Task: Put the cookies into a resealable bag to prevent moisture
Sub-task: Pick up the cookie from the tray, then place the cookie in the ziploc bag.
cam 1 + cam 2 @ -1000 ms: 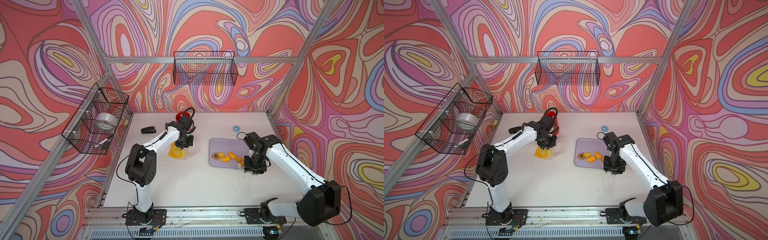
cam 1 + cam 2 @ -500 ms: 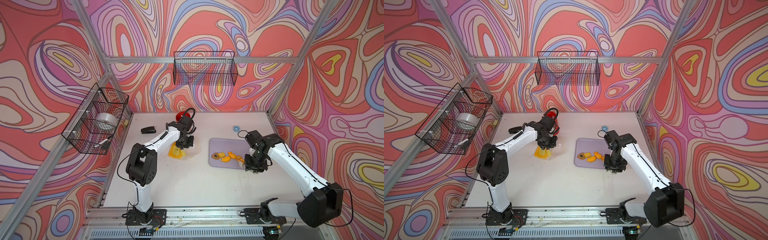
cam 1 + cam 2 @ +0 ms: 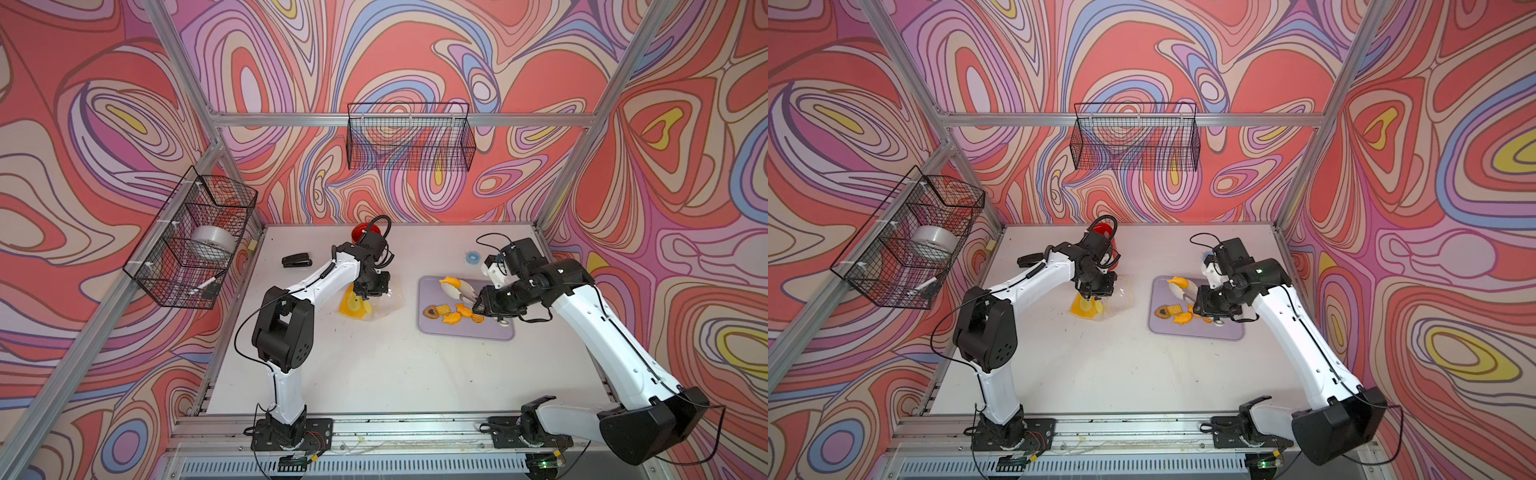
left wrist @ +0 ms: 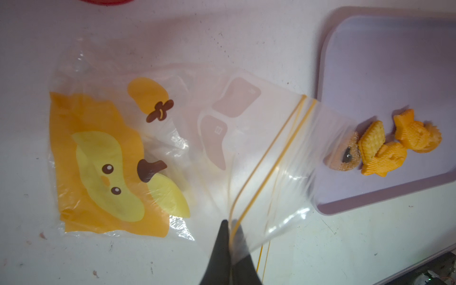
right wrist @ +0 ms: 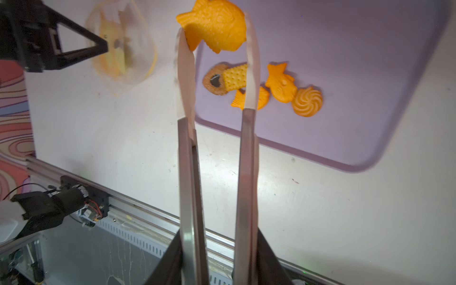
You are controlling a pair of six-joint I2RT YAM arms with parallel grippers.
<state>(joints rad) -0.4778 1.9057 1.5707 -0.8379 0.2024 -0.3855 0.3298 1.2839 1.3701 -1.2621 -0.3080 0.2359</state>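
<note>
Glossy clear plastic bag [image 4: 271,153], metal tongs [image 5: 186,172]

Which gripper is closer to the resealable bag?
Left. The left gripper pinches the resealable bag at its zip edge; the right gripper holds tongs with a fish cookie over the lilac tray, clear of the bag.

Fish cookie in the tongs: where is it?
In both top views, the fish cookie sits pinched in the tongs over the lilac tray's far corner, toward the resealable bag.

orange cookies [image 5: 281,82], lilac tray [image 5: 345,61], clear bag [image 4: 98,160] printed yellow-orange.
</note>
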